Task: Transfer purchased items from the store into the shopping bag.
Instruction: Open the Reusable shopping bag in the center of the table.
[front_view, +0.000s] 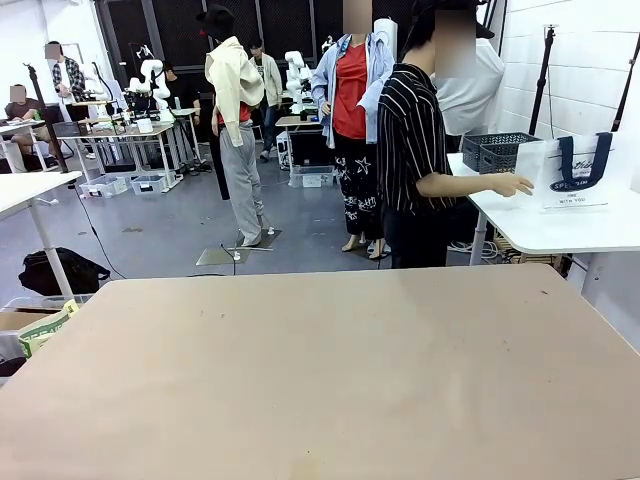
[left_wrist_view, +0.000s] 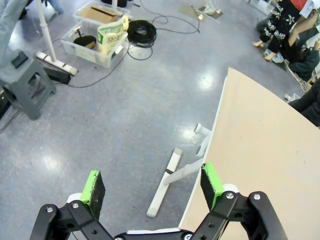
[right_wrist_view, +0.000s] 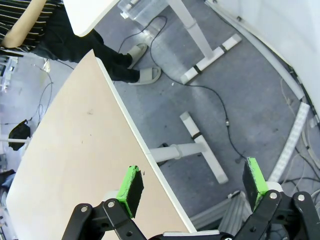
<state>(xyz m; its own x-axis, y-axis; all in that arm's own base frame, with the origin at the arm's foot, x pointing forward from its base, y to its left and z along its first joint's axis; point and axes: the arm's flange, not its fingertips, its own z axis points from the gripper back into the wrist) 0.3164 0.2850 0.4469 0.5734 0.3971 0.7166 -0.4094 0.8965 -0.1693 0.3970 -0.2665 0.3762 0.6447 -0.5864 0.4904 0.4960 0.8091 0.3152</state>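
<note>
The shopping bag (front_view: 577, 172), whitish with navy handles and a round logo, stands on a white side table (front_view: 560, 232) at the far right. Beside it sits the store (front_view: 497, 151), a dark grey mesh basket. A person in a striped shirt stands at that table with a hand (front_view: 512, 184) stretched toward the bag. My left gripper (left_wrist_view: 152, 189) is open with nothing between its pads and hangs over the floor off the beige table's edge (left_wrist_view: 212, 135). My right gripper (right_wrist_view: 192, 181) is open too, past the other table edge (right_wrist_view: 125, 120), over the floor.
The beige table (front_view: 330, 370) in front has a bare top. Cables (right_wrist_view: 220, 107) and white table feet (right_wrist_view: 202, 145) lie on the floor under my right gripper. Bins (left_wrist_view: 95, 37), a cable coil (left_wrist_view: 141, 32) and a grey step stool (left_wrist_view: 27, 85) stand on the floor beyond my left one.
</note>
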